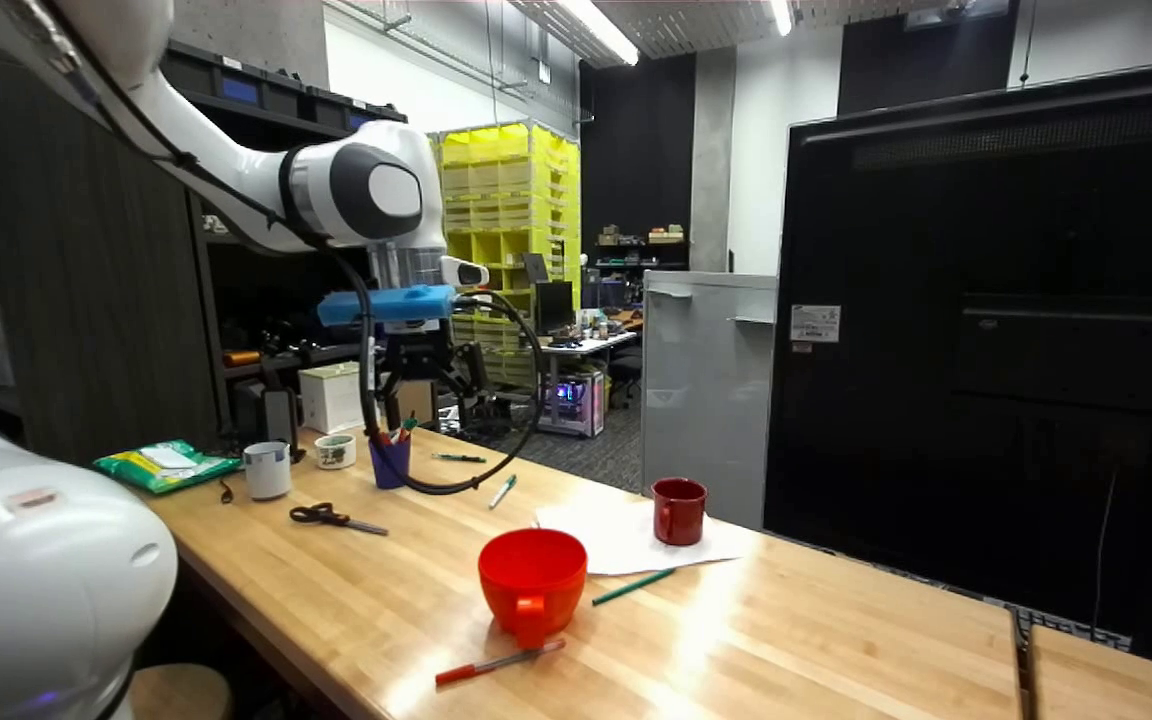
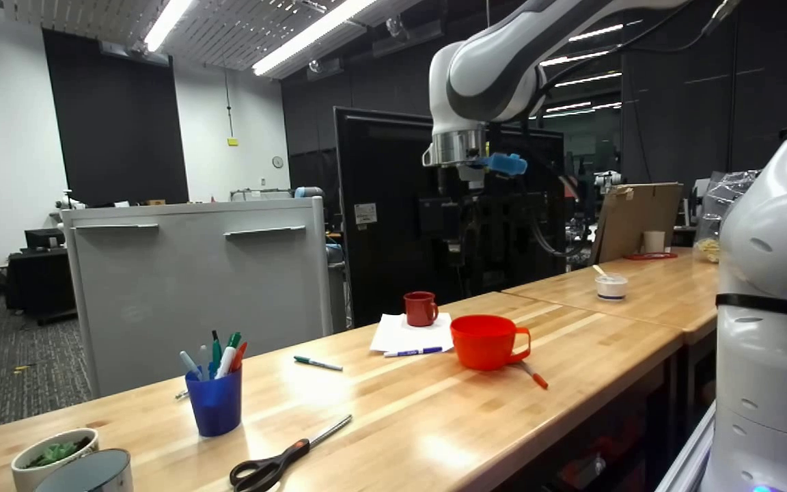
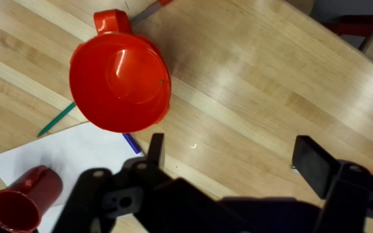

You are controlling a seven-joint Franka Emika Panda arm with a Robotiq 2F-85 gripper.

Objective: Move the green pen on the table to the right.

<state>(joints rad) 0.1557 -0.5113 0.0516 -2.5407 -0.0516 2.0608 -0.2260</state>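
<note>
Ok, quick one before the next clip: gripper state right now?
Gripper: open, jaws wide apart in the wrist view, holding nothing.

Green pen point(image 1: 633, 587): slim, straight, teal-green
Pen's pose: lying flat
Pen's place: on the surface point(image 1: 786, 640), near the red bowl point(image 1: 534, 575)
Surface: pale wood, striped, glossy

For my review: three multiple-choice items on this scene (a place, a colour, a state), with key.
1. The loose all-green pen is: A) in the handled bowl B) near the white paper C) on the scissors
2. The mug on that paper is: A) dark red B) white C) green
3. The jaws are: A) shut on that pen B) shut, empty C) open

1 B: one end nears the paper in the wrist view.
2 A: red sides in both exterior views.
3 C: fingertips wide apart in the wrist view.
</note>
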